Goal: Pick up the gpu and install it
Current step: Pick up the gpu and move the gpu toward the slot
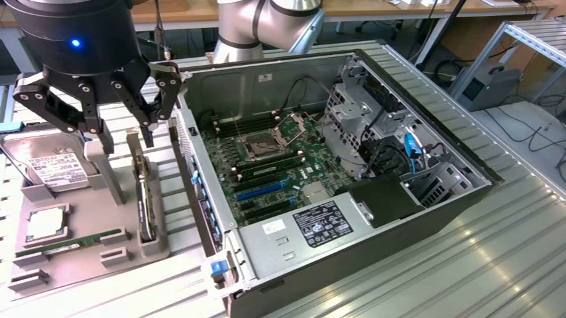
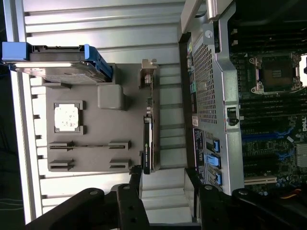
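Note:
The gpu (image 1: 142, 192) is a thin dark card standing on its edge in a slot of the grey holder (image 1: 84, 255), at the exterior view's left beside the computer case. In the wrist view the gpu (image 2: 147, 146) appears edge-on along the side of the grey holder (image 2: 96, 143). My gripper (image 1: 124, 132) hangs above the card's near half, open, with nothing between its black fingers. Its fingers (image 2: 129, 203) stand spread to either side of the card's line, apart from it.
An open computer case (image 1: 442, 199) lies on the metal table, its motherboard (image 1: 265, 165) with a blue slot (image 1: 261, 191) exposed. The holder also carries a hard drive (image 1: 49, 169), a processor chip (image 1: 44, 225) and a green memory stick (image 1: 79, 240). The case wall (image 2: 211, 96) runs close beside the card.

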Controlling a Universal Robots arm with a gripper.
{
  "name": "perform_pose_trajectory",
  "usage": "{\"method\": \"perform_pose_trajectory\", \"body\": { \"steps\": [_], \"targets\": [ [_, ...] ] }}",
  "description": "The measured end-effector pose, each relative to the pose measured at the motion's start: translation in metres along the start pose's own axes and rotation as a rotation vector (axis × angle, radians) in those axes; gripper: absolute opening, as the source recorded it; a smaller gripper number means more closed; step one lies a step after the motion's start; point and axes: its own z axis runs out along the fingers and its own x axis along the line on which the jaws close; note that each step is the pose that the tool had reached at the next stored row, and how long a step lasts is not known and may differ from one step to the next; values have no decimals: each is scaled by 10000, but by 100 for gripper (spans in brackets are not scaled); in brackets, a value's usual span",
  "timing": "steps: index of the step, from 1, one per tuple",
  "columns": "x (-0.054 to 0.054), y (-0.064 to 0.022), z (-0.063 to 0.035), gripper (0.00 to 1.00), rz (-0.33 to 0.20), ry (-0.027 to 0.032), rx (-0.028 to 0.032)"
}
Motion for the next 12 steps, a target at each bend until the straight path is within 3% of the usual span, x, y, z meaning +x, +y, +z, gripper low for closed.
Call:
{"method": "perform_pose_trajectory", "body": {
  "steps": [12],
  "targets": [
    [12, -3, 47, 48, 0, 0, 0]
  ]
}}
